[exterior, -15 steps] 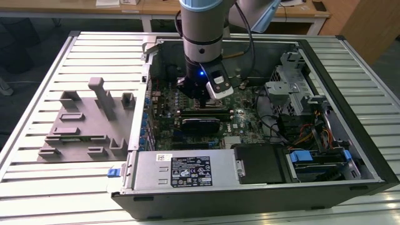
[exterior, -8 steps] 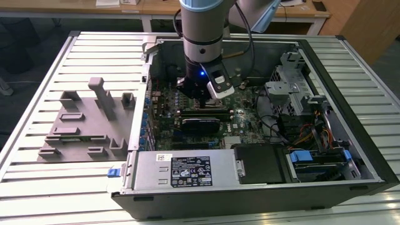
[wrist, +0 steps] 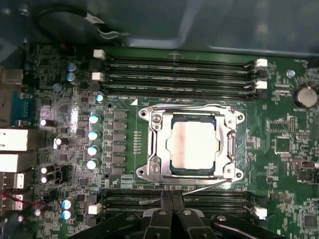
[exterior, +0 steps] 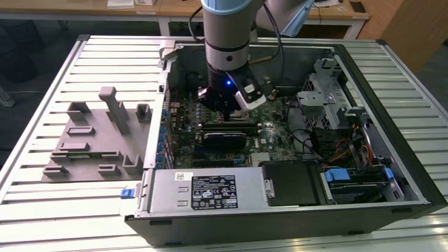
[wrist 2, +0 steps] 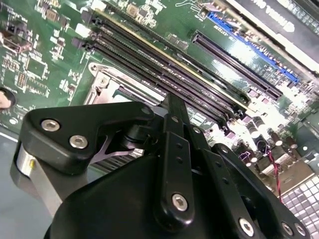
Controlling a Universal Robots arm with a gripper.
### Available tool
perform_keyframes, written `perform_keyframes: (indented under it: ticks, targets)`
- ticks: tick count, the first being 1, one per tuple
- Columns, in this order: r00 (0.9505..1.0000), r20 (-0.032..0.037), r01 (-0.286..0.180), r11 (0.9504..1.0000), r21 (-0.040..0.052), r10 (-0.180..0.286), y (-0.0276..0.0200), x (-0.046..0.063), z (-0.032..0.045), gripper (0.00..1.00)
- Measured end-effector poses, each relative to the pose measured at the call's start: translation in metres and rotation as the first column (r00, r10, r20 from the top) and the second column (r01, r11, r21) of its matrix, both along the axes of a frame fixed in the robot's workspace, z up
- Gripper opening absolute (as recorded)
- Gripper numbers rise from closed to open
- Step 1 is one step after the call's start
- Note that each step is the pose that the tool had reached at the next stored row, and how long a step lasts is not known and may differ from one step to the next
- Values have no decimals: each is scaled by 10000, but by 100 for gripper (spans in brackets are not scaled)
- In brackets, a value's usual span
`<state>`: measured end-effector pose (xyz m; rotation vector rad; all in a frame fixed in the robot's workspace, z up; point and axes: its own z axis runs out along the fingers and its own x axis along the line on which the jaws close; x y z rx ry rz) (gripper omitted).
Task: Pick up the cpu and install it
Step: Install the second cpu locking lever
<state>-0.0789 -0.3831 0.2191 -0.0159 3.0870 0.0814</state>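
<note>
I see the cpu seated inside the square socket frame on the motherboard, its edges partly covered by that frame. My gripper hovers just beside the frame, its fingers pressed together on nothing; its black linkage hides the nearer board. Four memory slots lie beyond the frame; nearer slots are cut off.

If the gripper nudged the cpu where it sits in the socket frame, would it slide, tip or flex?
The cpu looks like a flat metal-topped square, so probably stiff and unlikely to tip. It lies inside the socket frame, which likely blocks sideways sliding. Its smooth top may be slippery.
</note>
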Motion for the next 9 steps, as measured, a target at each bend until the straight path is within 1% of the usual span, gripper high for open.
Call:
perform_keyframes:
  ticks: [1, 5, 6, 8, 9]
  targets:
    - [10000, 0, -55, 10000, 21, 55, -2, -1, -2, 11]
    - [9999, 1, -113, 9999, 24, 113, -2, -1, -2, 11]
    - [9999, 2, -116, 9999, 51, 116, -6, 0, -3, 11]
    - [9999, 4, -114, 9997, 195, 114, -26, -1, -6, 11]
    - [9999, 3, -113, 9994, 316, 113, -39, -1, -9, 11]
